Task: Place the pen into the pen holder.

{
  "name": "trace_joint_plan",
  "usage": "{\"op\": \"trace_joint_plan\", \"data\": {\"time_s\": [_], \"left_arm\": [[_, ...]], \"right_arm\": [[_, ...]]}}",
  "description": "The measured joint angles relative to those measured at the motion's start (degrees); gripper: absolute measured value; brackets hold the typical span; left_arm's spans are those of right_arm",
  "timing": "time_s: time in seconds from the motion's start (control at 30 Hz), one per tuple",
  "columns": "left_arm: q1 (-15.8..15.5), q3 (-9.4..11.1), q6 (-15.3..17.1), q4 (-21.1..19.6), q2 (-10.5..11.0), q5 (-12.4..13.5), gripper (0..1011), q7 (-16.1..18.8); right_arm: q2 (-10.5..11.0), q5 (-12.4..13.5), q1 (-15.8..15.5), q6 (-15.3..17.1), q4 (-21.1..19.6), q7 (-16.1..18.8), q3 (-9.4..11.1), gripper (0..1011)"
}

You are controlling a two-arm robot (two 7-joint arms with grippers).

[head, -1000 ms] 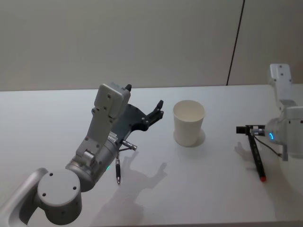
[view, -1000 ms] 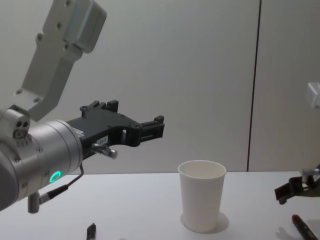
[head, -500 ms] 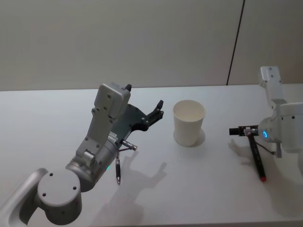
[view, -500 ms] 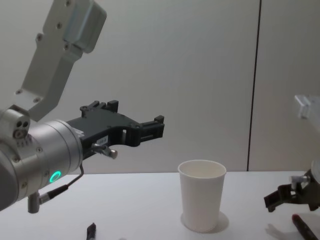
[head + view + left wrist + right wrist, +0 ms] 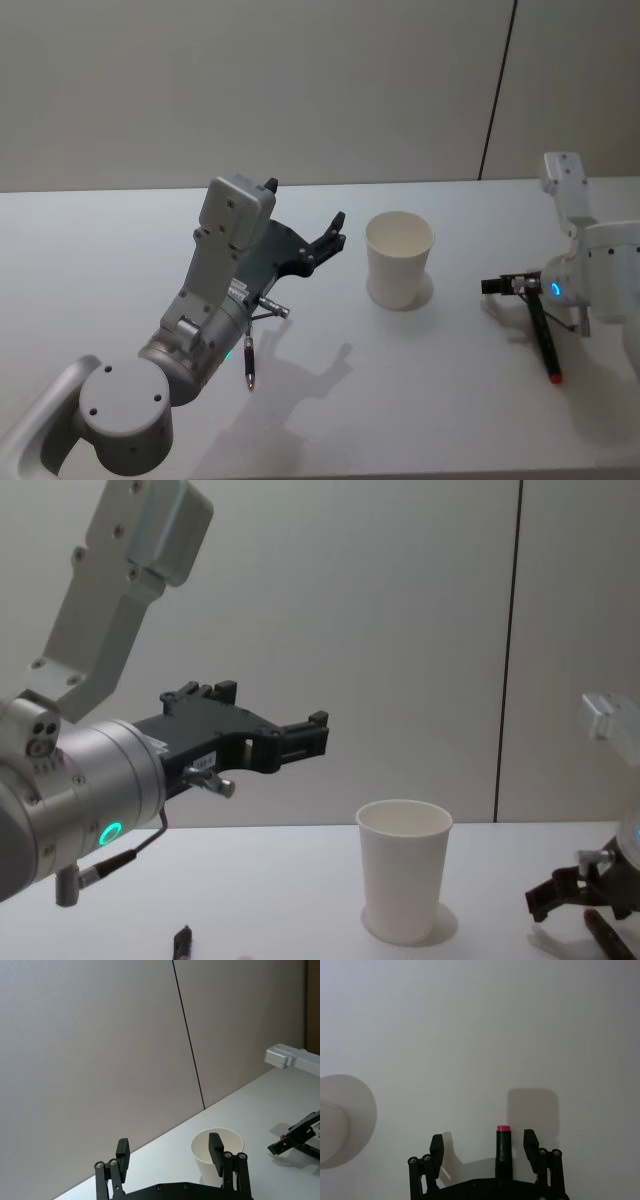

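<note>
White tabletop [image 5: 420,400] under a plain grey wall: on its right side you have the slim black pen with a red end [image 5: 541,335] lying flat. The right gripper [image 5: 508,285] hangs low over the pen's black end. In the right wrist view its 2 fingers [image 5: 437,1146] are spread apart, and the pen [image 5: 503,1152] lies between them, touching neither. From the chest, the gripper [image 5: 568,905] sits just above the pen [image 5: 605,938]. The tapered white paper cup with a rolled rim [image 5: 400,258] stands upright near the table's middle, well apart from the pen. The left gripper [image 5: 335,228] is raised beside the cup, fingers [image 5: 122,1152] released and holding nothing. A second dark pen [image 5: 248,362] lies under the left arm.
</note>
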Motion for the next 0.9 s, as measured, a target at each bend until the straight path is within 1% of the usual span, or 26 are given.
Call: {"op": "trace_joint_plan", "data": {"time_s": [0.17,0.33,0.47,0.5,0.57,0.6,0.63,0.7,0.73,0.9], "left_arm": [[0.0,0.0,0.0,0.0,0.0,0.0,1004,0.0],[0.0,0.0,0.0,0.0,0.0,0.0,1004,0.0],[0.0,0.0,0.0,0.0,0.0,0.0,1004,0.0],[0.0,0.0,0.0,0.0,0.0,0.0,1004,0.0],[0.0,0.0,0.0,0.0,0.0,0.0,1004,0.0],[0.0,0.0,0.0,0.0,0.0,0.0,1004,0.0],[0.0,0.0,0.0,0.0,0.0,0.0,1004,0.0],[0.0,0.0,0.0,0.0,0.0,0.0,1004,0.0],[0.0,0.0,0.0,0.0,0.0,0.0,1004,0.0],[0.0,0.0,0.0,0.0,0.0,0.0,1004,0.0]], "right_arm": [[-0.1,-0.4,0.6,-0.6,1.6,0.2,0.2,1001],[-0.1,-0.6,0.8,-1.1,2.5,0.3,0.4,997],[-0.1,-0.6,0.9,-1.6,2.9,0.5,0.7,927],[-0.1,-0.6,0.9,-1.6,2.9,0.5,0.7,882],[-0.1,-0.6,0.9,-1.8,3.0,0.7,0.8,827],[-0.1,-0.6,0.9,-1.9,3.1,0.7,0.9,827],[-0.1,-0.6,0.9,-1.9,3.1,0.8,0.9,776],[-0.1,-0.6,0.9,-2.0,3.2,0.9,1.0,735],[-0.1,-0.6,0.9,-2.1,3.3,1.0,1.0,680],[-0.1,-0.6,0.9,-2.3,3.5,1.3,1.1,535]]}}
